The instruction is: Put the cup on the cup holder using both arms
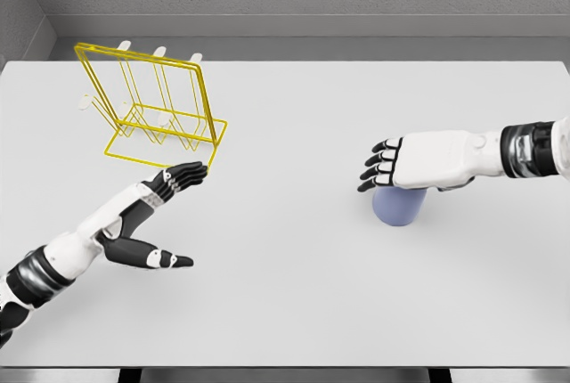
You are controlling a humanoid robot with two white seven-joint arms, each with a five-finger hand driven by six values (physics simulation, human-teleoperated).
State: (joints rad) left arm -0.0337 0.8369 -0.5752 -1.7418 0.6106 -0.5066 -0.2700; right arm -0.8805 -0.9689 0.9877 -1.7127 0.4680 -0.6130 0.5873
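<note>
While the right hand [392, 165] hovers directly above the pale lavender-blue smooth cylindrical cup [398, 206], its fingers are extended and loosely together, palm down, holding nothing; whether the palm touches the cup's top cannot be told. Cup stands upright on the flat white worktop [294, 294], right of the middle, well apart from the holder; only its lower wall shows below the hand. Yellow wire-frame cup holder [160, 102] with pale pegs sits near the far left corner, tilted back. Left hand [178, 178] reaches toward the holder's near right base corner, fingers straight and flat, thumb splayed downward, empty; fingertips just beside the wire, contact uncertain.

Judgement: cup looks rigid, light, glossy, so likely slippery; no handle visible. Best hold is a wrap around the side wall at mid-height, thumb opposing fingers; a top-down pinch risks tipping or slip. Wire holder looks light; steadying its base seems sensible.
</note>
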